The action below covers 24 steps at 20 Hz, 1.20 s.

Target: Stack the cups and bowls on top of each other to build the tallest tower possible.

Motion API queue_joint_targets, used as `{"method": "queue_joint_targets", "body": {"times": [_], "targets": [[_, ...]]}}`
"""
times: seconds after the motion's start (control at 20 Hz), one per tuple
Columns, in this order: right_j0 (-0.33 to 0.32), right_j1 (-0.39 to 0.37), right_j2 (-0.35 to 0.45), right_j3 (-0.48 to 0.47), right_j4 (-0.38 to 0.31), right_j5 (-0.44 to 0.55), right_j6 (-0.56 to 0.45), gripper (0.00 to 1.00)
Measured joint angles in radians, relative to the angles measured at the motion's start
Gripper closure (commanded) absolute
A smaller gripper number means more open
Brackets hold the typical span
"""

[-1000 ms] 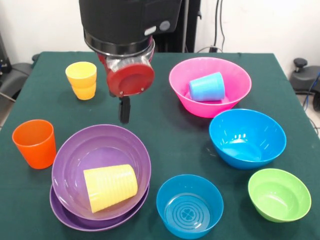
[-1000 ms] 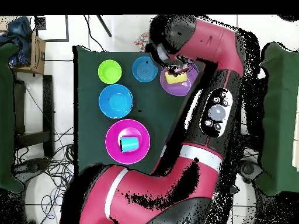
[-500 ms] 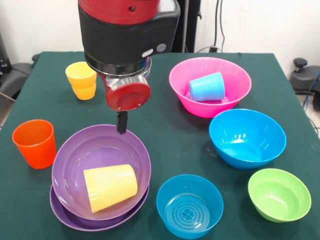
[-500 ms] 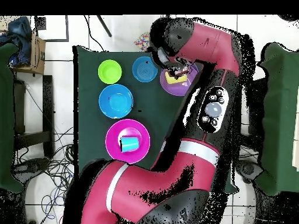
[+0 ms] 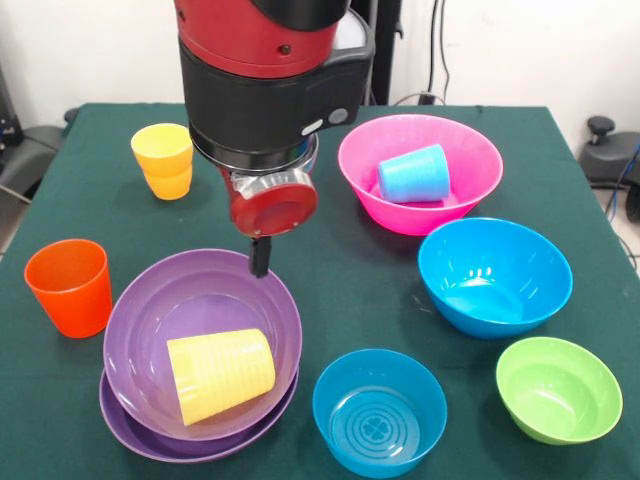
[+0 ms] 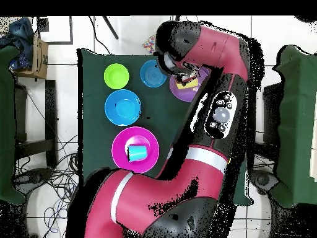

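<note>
A ribbed pale yellow cup (image 5: 220,375) is seen lying tipped inside two stacked purple bowls (image 5: 200,330), just below the fingers (image 5: 259,262); whether they are spread cannot be told.

Beside the purple bowls (image 5: 150,330) and their ribbed pale yellow cup (image 5: 220,374): an orange cup (image 5: 70,286); green tablecloth (image 5: 340,270).
</note>
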Motion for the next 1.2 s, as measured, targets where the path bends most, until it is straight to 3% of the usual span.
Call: {"method": "queue_joint_targets", "body": {"times": [1.2], "targets": [[0.065,0.015,-0.053,0.001,0.04,0.0,0.002,0.0]]}}
